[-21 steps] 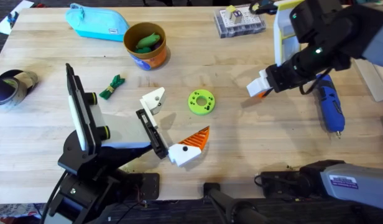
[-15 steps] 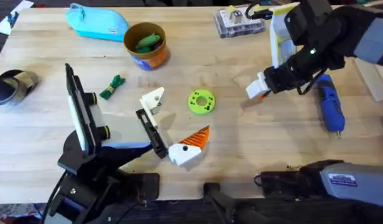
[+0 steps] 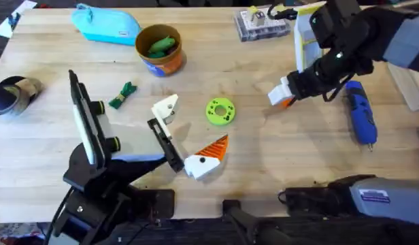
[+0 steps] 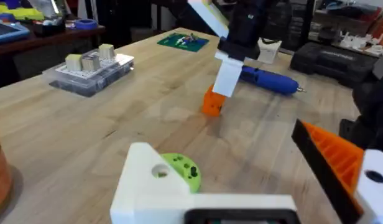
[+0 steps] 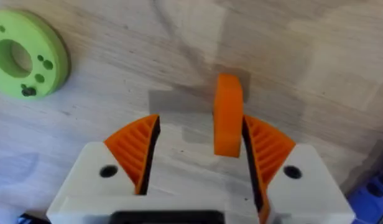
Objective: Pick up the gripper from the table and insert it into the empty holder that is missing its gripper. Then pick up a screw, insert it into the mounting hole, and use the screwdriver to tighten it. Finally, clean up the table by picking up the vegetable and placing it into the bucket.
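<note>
My right gripper is open around the gripper, an orange wedge. It stands on the wood. In the right wrist view the wedge sits between my orange pads. My left gripper is a black bar with the empty holder at one end and a fixed orange finger at the other, standing open. The screwdriver lies right of my right gripper. Left of the holder lies the vegetable, with the bucket beyond it.
A lime-green disc lies between the holder and the gripper. A clear parts box stands at the far edge. A light-blue pouch lies at the far left, next to the bucket. A tape roll sits at the left edge.
My right gripper has moved a little to the left. The left arm has barely shifted.
</note>
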Controlling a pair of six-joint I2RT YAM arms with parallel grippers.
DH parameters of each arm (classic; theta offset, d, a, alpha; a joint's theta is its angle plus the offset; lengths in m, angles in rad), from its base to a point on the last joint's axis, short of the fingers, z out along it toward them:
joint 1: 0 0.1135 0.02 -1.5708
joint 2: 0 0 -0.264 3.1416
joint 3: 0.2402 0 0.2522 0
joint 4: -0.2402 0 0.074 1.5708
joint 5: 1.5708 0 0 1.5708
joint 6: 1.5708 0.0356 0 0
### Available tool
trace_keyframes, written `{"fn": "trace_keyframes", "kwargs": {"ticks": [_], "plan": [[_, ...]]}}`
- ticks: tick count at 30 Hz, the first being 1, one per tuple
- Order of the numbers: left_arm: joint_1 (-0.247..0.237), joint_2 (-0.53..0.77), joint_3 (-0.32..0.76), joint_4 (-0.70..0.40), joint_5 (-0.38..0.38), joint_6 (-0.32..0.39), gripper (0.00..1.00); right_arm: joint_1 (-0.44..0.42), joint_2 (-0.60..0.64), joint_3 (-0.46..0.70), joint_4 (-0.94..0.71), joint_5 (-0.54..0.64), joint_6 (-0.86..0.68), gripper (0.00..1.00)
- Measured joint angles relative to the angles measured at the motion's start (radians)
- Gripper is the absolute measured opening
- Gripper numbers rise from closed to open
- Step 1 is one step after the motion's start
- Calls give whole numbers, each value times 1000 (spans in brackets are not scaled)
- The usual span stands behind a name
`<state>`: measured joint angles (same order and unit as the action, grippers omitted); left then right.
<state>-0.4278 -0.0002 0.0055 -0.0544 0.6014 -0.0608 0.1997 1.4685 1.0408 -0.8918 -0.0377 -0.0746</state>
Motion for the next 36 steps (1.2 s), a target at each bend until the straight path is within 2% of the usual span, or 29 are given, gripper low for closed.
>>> {"fn": "trace_keyframes", "kwargs": {"ticks": [8,11,15,19,20,29,32,36], "plan": [[0,0,0,0,0,0,992,-31,0,0,5,43,3,795],[0,0,0,0,0,0,992,-41,0,0,9,48,14,724],[0,0,0,0,0,0,992,-41,0,0,15,49,19,503],[0,0,0,0,0,0,992,-41,0,0,16,49,29,54],[0,0,0,0,0,0,992,-41,0,2,17,49,28,20],[0,0,0,0,-1,0,992,-41,-20,17,16,35,60,10],[0,0,0,0,-2,0,992,-41,-80,46,22,-31,74,10],[0,0,0,0,-3,0,992,-41,-187,78,80,-174,93,10]]}}
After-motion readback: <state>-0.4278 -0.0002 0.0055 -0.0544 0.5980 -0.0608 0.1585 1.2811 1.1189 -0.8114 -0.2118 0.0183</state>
